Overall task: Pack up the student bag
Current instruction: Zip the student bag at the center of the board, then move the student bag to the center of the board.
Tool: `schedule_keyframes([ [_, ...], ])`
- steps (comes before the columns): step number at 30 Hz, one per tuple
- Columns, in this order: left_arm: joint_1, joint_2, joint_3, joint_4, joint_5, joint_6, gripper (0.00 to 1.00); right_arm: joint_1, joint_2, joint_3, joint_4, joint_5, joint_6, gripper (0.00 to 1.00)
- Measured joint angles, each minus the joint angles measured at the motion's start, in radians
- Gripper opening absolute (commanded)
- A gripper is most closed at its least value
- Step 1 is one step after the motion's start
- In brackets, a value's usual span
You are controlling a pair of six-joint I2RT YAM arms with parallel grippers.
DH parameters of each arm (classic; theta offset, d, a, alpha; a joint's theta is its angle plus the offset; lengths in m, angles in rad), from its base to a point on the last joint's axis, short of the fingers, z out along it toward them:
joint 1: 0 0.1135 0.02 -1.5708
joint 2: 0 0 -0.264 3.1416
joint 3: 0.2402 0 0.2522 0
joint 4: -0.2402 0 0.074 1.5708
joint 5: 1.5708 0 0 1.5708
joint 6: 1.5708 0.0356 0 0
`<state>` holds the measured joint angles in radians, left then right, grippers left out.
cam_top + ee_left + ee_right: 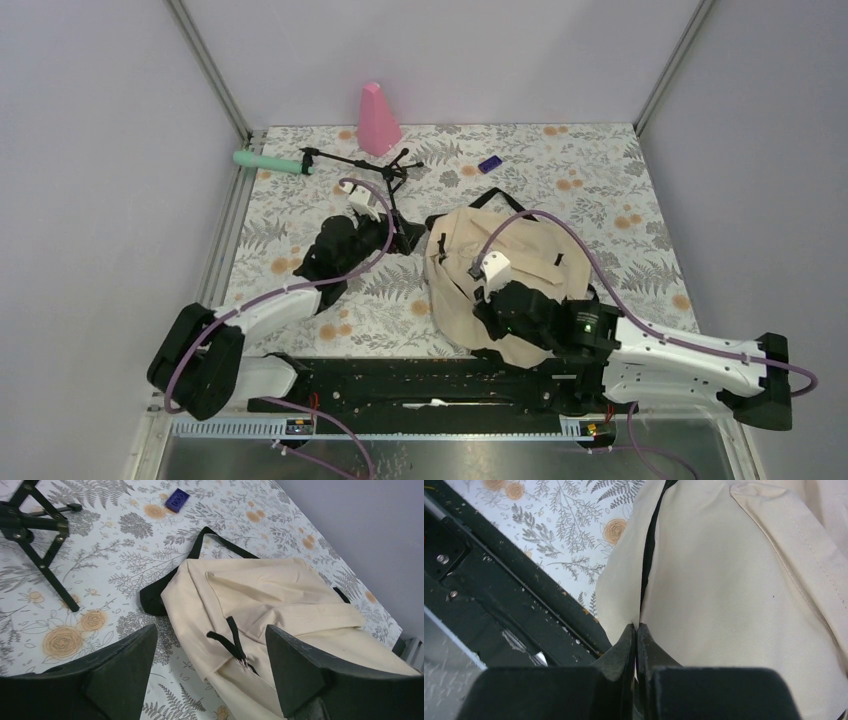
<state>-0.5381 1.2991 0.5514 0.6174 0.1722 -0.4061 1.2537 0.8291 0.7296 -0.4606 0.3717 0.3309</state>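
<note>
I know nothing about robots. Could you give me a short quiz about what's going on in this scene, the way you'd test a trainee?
1. True or false: the left tool is clamped shut on something.
2. What colour is the cone standing at the back? A) green B) pink C) blue
3. Fill in the blank: the right tool is shut on the edge of the ____.

Key
1. False: it stands open, holding nothing.
2. B
3. student bag
</note>
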Motion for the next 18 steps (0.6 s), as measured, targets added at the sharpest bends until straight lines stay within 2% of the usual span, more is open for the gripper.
schedule_keyframes([
  [3,0.002,-0.072,0.002,-0.078,-0.037,-0.002,0.88,-0.034,0.104,0.050,0.019,-0.007,0.015,0.00],
  [11,0.084,-0.322,-0.002,-0.329,-0.098,-0.051,0.98,-0.270,0.377,0.145,0.166,-0.147,0.042,0.00],
  [18,0.184,-0.501,-0.002,-0.564,-0.117,-0.066,0.99,-0.470,0.610,0.299,0.256,-0.209,0.027,0.00],
])
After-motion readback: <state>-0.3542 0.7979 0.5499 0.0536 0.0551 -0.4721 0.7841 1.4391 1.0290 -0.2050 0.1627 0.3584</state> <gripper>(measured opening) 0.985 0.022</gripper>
